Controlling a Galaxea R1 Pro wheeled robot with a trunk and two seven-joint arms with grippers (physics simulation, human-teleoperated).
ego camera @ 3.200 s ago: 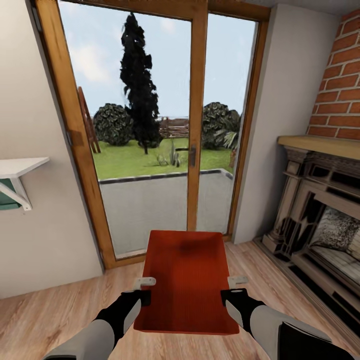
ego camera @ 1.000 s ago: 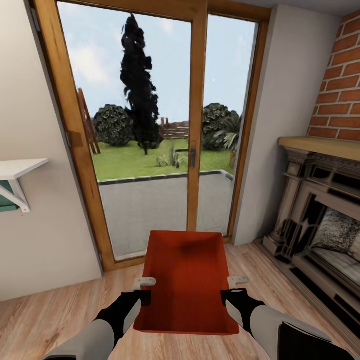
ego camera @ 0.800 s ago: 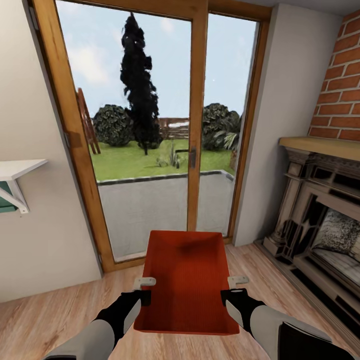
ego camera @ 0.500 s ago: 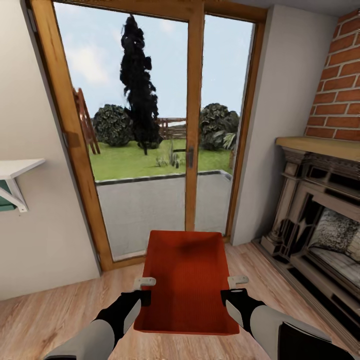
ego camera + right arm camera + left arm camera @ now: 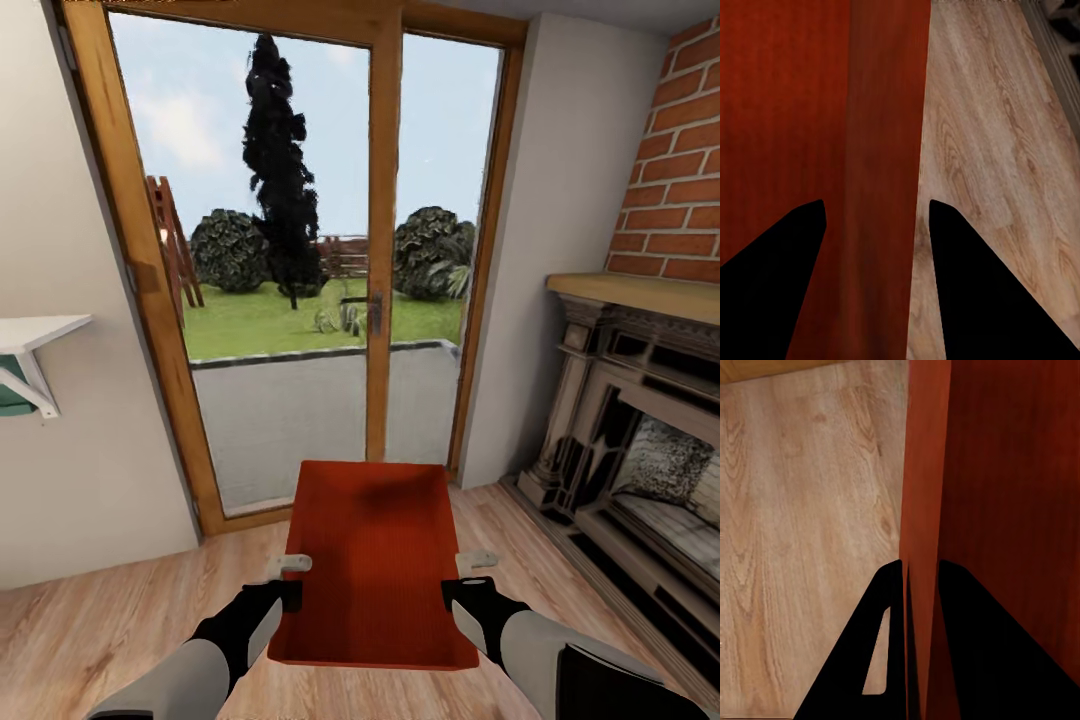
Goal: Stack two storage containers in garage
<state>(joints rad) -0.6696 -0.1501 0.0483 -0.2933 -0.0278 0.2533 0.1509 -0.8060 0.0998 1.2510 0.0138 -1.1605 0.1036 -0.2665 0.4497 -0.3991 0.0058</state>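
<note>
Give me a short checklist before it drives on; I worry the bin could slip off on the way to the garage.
1. Left gripper on the bin wall: ok, fingers straddle the wall and press it.
2. Right gripper on the opposite wall: cannot tell, its fingers straddle the wall but gaps show.
3. Bin level between both arms: ok, it looks even in the head view.
4. Path ahead: not ok, glass door stands straight ahead, fireplace to the right.
5. Second bin located: cannot tell.
</note>
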